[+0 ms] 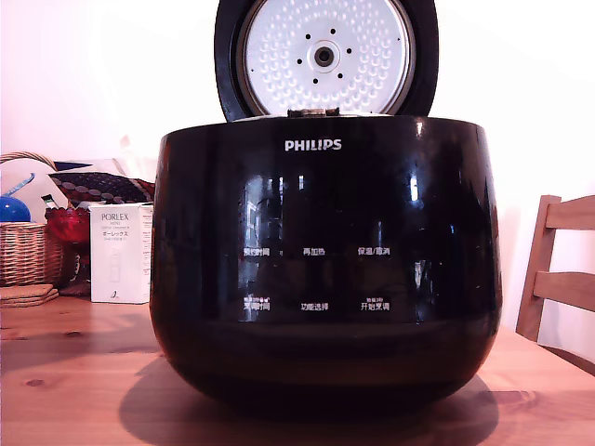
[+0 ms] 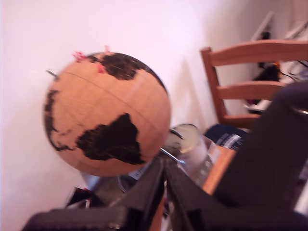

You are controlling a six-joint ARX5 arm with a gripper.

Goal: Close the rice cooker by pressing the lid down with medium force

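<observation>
Standing mid-desk (image 1: 74, 372), rice cooker (image 1: 325, 269) w/ lid (image 1: 325, 56) upright, open at far side. Hand (image 2: 164, 192) fingers look pressed together, empty, near cork globe (image 2: 108, 113).

A wooden table (image 1: 74, 372) fills the lower exterior view. At middle left stand a wicker basket (image 1: 28, 251) and a white Porlex box (image 1: 121, 253); a wooden chair (image 1: 558, 269) shows at the right edge. In the wrist view, a cork globe (image 2: 107, 114) sits left of centre, another chair (image 2: 245, 82) upper right.
</observation>
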